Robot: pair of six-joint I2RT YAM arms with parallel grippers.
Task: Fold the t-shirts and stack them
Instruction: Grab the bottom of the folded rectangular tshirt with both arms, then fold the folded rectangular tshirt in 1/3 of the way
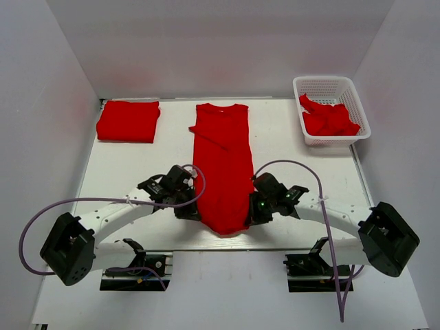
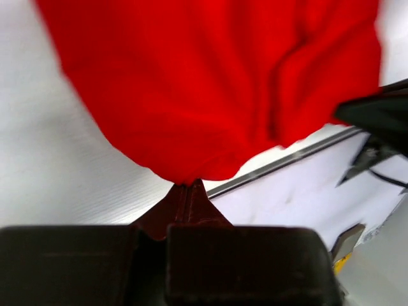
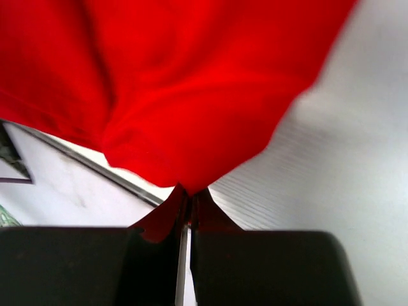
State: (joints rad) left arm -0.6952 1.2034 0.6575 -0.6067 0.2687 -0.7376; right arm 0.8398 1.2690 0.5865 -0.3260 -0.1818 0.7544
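Pinching t-shirt [image 1: 223,172] hem: both end effectors [image 2: 189,189] [image 3: 189,192].

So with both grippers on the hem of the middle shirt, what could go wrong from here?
1. The left gripper and right gripper each pinch only a small tip of the middle shirt at its near hem; the cloth may slip out when lifted.
2. The folded-in sleeve lies loose on top and could flop open as the hem is carried forward.
3. That hem sits by the table edge, so a dropped corner might hang over it.
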